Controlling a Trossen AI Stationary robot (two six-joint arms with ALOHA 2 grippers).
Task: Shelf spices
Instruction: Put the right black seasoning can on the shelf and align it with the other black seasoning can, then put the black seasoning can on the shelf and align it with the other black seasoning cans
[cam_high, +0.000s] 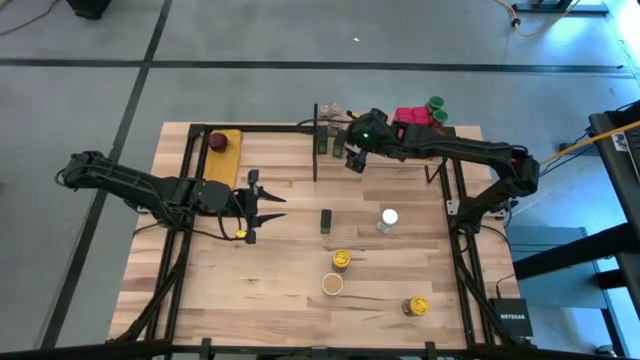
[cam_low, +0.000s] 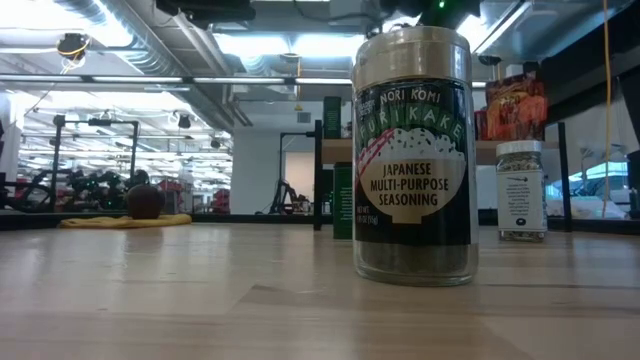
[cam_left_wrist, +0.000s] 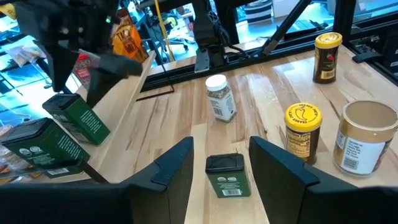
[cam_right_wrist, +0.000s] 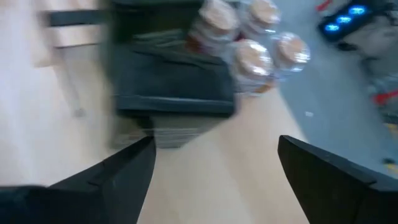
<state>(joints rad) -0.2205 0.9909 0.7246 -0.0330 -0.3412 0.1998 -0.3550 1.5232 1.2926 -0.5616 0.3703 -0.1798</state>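
Note:
The shelf (cam_left_wrist: 124, 134) stands at the table's far edge. On it are two dark tins (cam_left_wrist: 78, 118), (cam_left_wrist: 43, 146), several tan-lidded jars (cam_right_wrist: 249, 37), red boxes (cam_high: 410, 115) and green-lidded jars (cam_high: 436, 105). My right gripper (cam_right_wrist: 214, 168) hovers open above the shelf's left end, short of a dark tin (cam_right_wrist: 174, 81). My left gripper (cam_high: 268, 203) is open over the table's left half and points at a dark tin (cam_left_wrist: 227, 177) standing on the tabletop. Also on the table are a white-lidded jar (cam_high: 388, 219), two yellow-lidded jars (cam_high: 341, 260), (cam_high: 416, 306) and a tan-lidded jar (cam_high: 332, 284).
A dark red round thing on a yellow pad (cam_high: 222, 141) lies at the table's far left. The shelf's black upright (cam_high: 315, 150) stands left of my right gripper. The loose jars cluster in the table's near right half.

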